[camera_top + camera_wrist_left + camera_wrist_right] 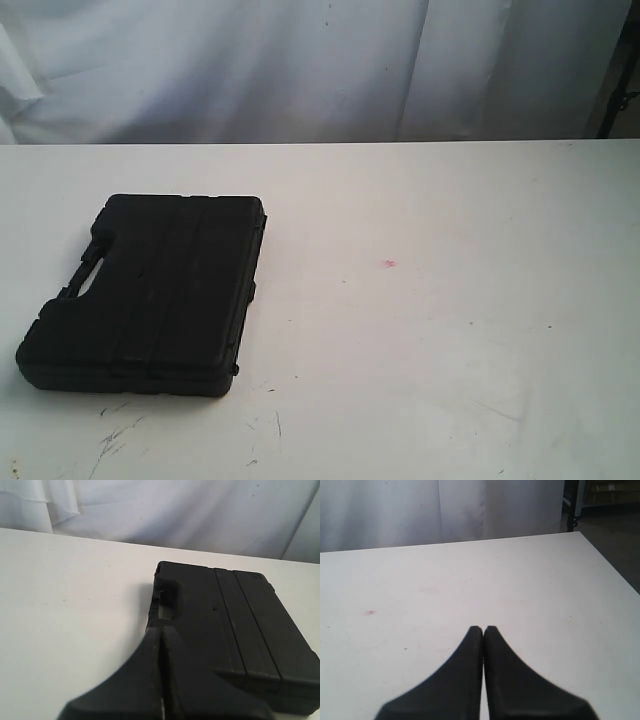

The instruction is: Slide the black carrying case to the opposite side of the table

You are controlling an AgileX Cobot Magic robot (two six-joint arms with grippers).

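A: What is shown in the exterior view?

B: The black carrying case [145, 290] is laid flat and closed on the white tabletop [450, 300]. It is set near the near left corner and well apart from the right edge. Its handle slot [90, 270] is turned toward the left edge. A small red speck [390, 264] is seen on the bare middle of the tabletop. Dark scuff marks [115, 435] are scattered along the near edge, just in front of the case. A white curtain [300, 60] is hung behind the far edge.

A: And in the left wrist view?

B: The left gripper [160, 631] is shown with its jaws pressed together — nothing is held between them. The tips are seen against the handle side of the black carrying case [240, 630], right by the handle slot [165, 611]. Whether the case is actually touched cannot be told. Bare tabletop [65, 605] is spread beside the case as far as the curtain [175, 510].

A: And in the right wrist view?

B: The right gripper [483, 628] is likewise closed, with the jaws met tip to tip and nothing gripped. It is held over bare tabletop [545, 590]. The red speck [370, 612] is seen near it, and one far corner of the tabletop is in sight — dark floor [615, 555] is seen past it.
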